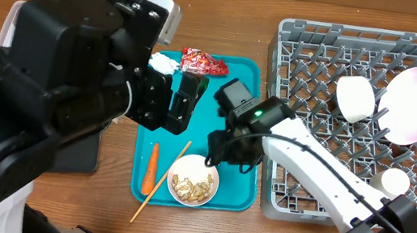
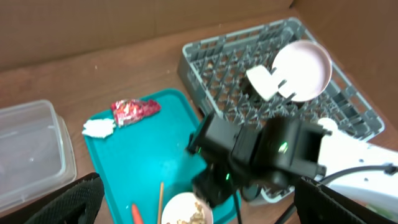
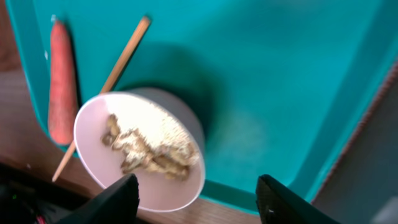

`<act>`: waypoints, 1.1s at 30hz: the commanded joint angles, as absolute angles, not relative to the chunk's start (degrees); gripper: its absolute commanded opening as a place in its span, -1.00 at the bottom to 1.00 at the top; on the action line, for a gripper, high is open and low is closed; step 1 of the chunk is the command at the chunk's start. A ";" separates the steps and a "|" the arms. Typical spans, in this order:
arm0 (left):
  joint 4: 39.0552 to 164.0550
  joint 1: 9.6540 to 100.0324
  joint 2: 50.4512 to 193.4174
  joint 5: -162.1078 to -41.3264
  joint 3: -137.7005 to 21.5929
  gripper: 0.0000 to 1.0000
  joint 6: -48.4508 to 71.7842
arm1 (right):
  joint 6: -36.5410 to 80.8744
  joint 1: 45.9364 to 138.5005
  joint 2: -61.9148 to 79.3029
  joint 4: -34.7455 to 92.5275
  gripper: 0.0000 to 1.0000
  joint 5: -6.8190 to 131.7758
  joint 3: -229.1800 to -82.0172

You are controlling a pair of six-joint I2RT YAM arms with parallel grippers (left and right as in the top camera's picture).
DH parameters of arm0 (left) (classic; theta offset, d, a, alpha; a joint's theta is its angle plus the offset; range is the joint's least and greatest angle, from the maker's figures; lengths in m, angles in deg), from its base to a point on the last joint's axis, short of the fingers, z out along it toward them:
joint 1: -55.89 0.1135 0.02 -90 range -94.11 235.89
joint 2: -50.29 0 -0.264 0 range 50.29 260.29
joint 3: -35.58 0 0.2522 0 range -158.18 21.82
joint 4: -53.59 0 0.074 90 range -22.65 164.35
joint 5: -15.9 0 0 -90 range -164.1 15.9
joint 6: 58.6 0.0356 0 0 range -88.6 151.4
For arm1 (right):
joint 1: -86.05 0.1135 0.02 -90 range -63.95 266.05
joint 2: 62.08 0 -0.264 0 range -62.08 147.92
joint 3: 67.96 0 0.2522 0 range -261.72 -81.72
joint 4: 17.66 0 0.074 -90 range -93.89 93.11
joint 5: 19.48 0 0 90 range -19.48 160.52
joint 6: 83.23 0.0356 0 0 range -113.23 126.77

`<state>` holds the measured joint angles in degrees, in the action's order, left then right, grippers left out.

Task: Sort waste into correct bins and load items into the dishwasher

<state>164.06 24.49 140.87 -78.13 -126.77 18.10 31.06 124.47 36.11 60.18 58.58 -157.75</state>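
Two arms: both over the teal tray [image 1: 240, 76], close to each other.
left gripper [image 1: 172, 99]: released, fingers wide apart, nothing between them; hangs over the far half of the teal tray.
right gripper [image 1: 224, 153]: released too, fingers apart, nothing pinched; points down at the near half of the teal tray.
bowl [image 3: 140, 152]: white and round, on the teal tray just below the right gripper, nearer to its left finger; touching or not, cannot tell.
nut scraps [image 3: 149, 152]: beige, inside the bowl.
chopstick [image 1: 161, 180]: slanted, just left of the bowl below the right gripper; near end sticks out past the tray edge.
carrot [image 1: 151, 167]: orange, left of the chopstick, along the tray's left edge, apart from both grippers.
tissue [image 1: 163, 64]: crumpled, white, just beyond the left gripper at the tray's far edge.
wrapper [image 1: 202, 62]: red, just beside the tissue, also beyond the left gripper.
dish rack [image 1: 310, 33]: grey, right of the right gripper, just beside the teal tray.
plate [image 1: 413, 104]: white, tilted among the pegs, well apart from both grippers.
second bowl [image 1: 355, 99]: white, on its side, just left of the plate.
cup [image 1: 395, 182]: white, in the rack's near part, beside the right arm.
clear tub [image 2: 28, 149]: on the table, left of the left gripper.
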 commanded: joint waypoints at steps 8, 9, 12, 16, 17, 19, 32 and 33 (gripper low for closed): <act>164.14 24.76 142.27 -75.51 -122.71 1.00 19.24 | 31.30 109.65 23.50 63.46 0.35 60.24 -169.82; 164.14 24.69 142.32 -76.21 -120.78 0.98 19.24 | 30.78 107.79 21.88 63.63 0.36 60.26 -170.69; 164.14 24.17 142.43 -77.39 -113.09 0.90 18.96 | 30.95 102.57 17.78 63.50 0.55 60.61 -171.87; 163.64 23.62 142.69 -75.95 -94.75 1.00 13.23 | 31.06 94.66 12.60 63.83 1.00 60.52 -171.89; 162.72 23.62 142.84 -76.17 -90.16 1.00 12.46 | 31.04 92.86 11.57 64.05 1.00 60.22 -171.89; 159.31 23.62 143.15 -80.73 -80.81 0.84 12.16 | 31.00 89.69 9.75 64.38 1.00 59.47 -171.89; 129.37 6.35 144.90 -90.92 -44.46 0.14 7.39 | 30.36 86.20 10.17 66.58 1.00 59.36 -171.81; 127.75 5.61 145.35 -90.81 -43.10 0.03 6.26 | 30.36 86.20 10.52 66.95 1.00 59.39 -171.81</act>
